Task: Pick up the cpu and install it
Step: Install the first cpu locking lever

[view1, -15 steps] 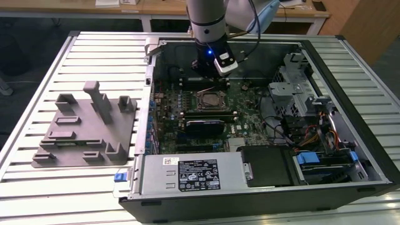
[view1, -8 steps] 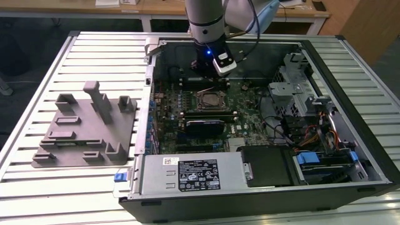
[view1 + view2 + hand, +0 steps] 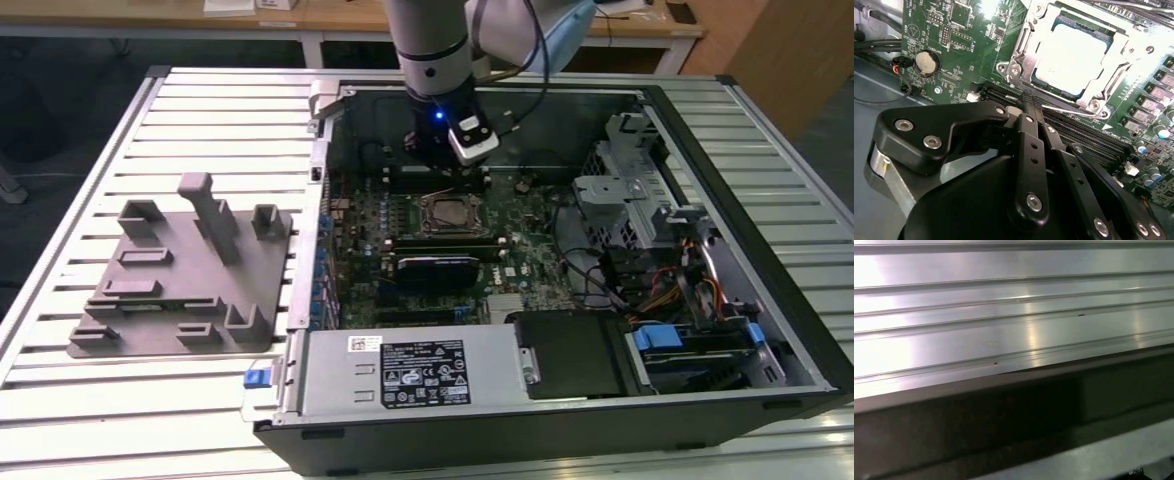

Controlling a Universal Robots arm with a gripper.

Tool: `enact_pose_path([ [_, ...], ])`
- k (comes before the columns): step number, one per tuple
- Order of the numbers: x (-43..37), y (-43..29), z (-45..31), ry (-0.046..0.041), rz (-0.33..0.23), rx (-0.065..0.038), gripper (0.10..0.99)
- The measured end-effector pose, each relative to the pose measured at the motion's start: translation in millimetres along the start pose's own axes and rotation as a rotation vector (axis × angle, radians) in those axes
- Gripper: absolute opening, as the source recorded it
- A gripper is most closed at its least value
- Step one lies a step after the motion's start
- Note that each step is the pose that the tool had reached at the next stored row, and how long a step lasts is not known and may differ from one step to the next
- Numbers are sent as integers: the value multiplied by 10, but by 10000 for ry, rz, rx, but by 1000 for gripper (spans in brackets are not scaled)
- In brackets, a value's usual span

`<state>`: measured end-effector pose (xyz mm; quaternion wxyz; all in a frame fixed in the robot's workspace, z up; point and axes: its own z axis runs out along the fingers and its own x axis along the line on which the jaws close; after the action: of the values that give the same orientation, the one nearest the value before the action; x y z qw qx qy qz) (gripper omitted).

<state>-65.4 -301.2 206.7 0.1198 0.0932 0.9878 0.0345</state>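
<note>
Our black tool looks clenched, holding nothing; the shiny square silver-topped cpu already sits in the metal-framed socket. If it's seated crooked, we'd guess pins bend.

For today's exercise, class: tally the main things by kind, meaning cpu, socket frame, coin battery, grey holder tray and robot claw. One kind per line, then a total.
cpu, seated in the socket: 1
metal socket frame: 1
coin battery: 1
grey holder tray: 1
claw: 1
Total: 5
</note>
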Motion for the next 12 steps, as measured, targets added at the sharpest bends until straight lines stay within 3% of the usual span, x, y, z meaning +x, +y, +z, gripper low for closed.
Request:
enact_pose_path([
  [5,21,-5,25,-42,104,16,106],
  [12,50,-10,49,-99,716,163,106],
])
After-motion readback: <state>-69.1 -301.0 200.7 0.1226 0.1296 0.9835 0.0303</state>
